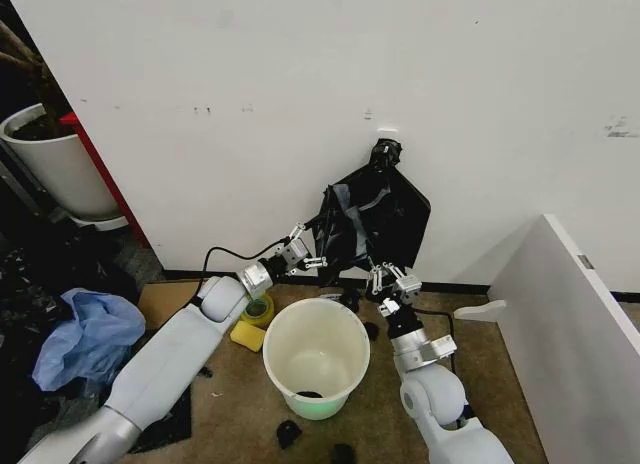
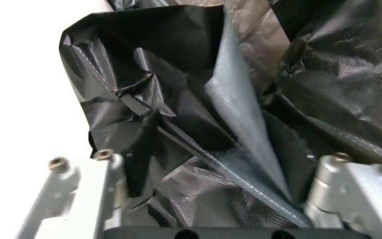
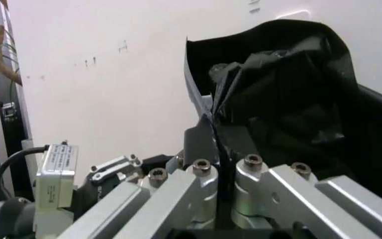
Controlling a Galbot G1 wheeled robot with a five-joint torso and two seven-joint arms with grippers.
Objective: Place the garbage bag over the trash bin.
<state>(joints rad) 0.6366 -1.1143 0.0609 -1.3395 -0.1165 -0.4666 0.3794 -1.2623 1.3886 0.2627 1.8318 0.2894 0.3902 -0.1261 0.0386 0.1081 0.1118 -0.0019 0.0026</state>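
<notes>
The garbage bag, thin glossy black plastic, hangs against the white wall behind the trash bin, a round white bin standing open on the floor. My left gripper is at the bag's left edge, fingers spread, with crumpled film lying between them. Below the bag's bottom edge, my right gripper is shut on a fold of it. In the right wrist view that gripper pinches a thin black sheet, and the bag rises behind it.
A white planter pot stands far left, with a blue plastic heap and dark clutter below it. A yellow sponge lies by the bin. A white panel closes the right side. Small black scraps dot the floor.
</notes>
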